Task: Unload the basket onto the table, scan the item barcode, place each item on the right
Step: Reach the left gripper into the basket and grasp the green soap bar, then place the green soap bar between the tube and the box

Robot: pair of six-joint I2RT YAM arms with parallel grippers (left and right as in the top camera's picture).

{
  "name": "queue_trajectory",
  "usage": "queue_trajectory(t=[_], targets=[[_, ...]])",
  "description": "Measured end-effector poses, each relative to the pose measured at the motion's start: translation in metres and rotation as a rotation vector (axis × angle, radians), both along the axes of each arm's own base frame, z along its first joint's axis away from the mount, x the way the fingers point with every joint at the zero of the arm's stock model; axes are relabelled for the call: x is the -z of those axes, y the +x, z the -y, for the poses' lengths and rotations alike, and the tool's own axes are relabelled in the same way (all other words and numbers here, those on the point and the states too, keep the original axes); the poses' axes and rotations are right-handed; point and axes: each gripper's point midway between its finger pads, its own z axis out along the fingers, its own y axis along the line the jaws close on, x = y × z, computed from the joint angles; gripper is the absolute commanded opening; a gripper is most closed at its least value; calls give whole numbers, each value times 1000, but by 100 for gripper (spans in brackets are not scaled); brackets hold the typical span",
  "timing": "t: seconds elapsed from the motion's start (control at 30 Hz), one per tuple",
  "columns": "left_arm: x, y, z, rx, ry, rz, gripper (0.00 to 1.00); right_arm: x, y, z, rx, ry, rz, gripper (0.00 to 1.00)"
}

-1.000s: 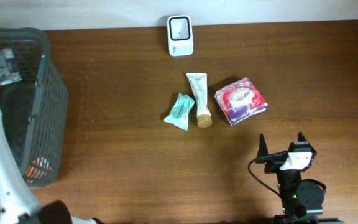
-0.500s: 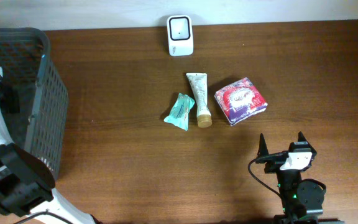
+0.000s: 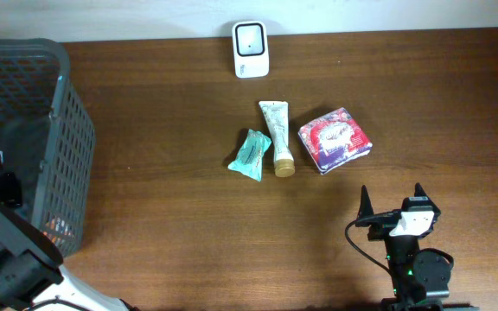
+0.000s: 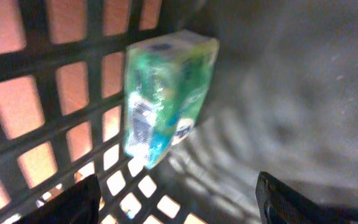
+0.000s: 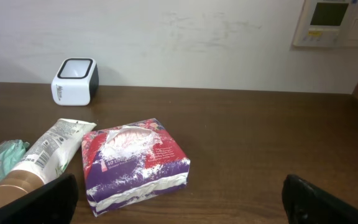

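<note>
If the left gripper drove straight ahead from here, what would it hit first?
Most likely the green packet leaning on the basket wall, dead ahead of the open left gripper; depth is hard to judge.

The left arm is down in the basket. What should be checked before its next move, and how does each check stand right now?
1. Left gripper open, nothing between its jaws: ok.
2. Green packet in the wrist view, against the wall of the basket: ok.
3. Packet's barcode readable: cannot tell, the label is blurred.
4. Scanner on the table, nothing covering it: ok.
5. Right gripper open, apart from the items on the table: ok.
</note>
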Motion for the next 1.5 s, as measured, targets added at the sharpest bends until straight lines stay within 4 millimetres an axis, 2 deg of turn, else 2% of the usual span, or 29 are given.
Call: queue_trajectory(t=[0.2,0.23,0.33,0.4,0.5,0.53,0.57,0.6,0.77,0.8,0.87,0.97,1.0,1.03,1.07,1.1,1.13,1.17,1.2,1.23,1.27,1.33,1.37,1.43,1.5], targets=[[27,5,-4,36,31,27,78,0,0,0,0,-1,0,99],[27,10,-8,53,49,42,73,0,0,0,0,-1,0,99],[24,21,-17,80,83,74,70,0,0,0,0,0,0,99],[26,22,-18,86,69,90,63,0,0,0,0,-1,0,99],[47,11,-24,69,23,61,44,0,0,0,0,-1,0,99],[50,9,-27,63,22,58,28,0,0,0,0,-1,0,99],[51,7,-29,59,18,63,7,0,0,0,0,-1,0,99],[52,5,-31,54,19,64,0,0,0,0,0,0,1,99],[49,7,-32,32,30,84,0,0,0,0,0,-1,0,99],[47,11,-30,24,30,108,0,0,0,0,0,-1,0,99],[29,30,-18,48,34,179,0,0,0,0,0,-1,1,99],[-44,79,13,160,73,400,0,0,0,0,0,-1,0,99],[-91,102,32,231,104,536,0,0,0,0,0,0,0,99],[-129,117,50,285,133,641,0,0,0,0,0,-1,0,99],[-160,126,64,311,160,733,0,0,0,0,0,-1,0,99],[-199,134,81,307,187,879,0,0,0,0,0,-1,0,99],[-230,137,99,282,186,1009,0,0,0,0,0,-1,0,99],[-269,134,130,229,127,1191,0,0,0,0,0,-1,1,99],[-289,130,152,205,65,1292,0,0,0,0,0,-1,0,99],[-301,128,168,189,1,1362,0,0,0,0,0,-1,1,99],[-317,129,205,209,-161,1455,0,0,0,0,0,0,1,99],[-325,137,268,295,-411,1492,0,0,0,0,0,-1,1,99],[-317,141,310,352,-568,1451,0,0,0,0,0,-1,0,99],[-291,144,372,414,-757,1325,0,0,0,0,0,-1,0,99],[-255,147,430,469,-896,1167,0,0,0,0,0,-1,1,99]])
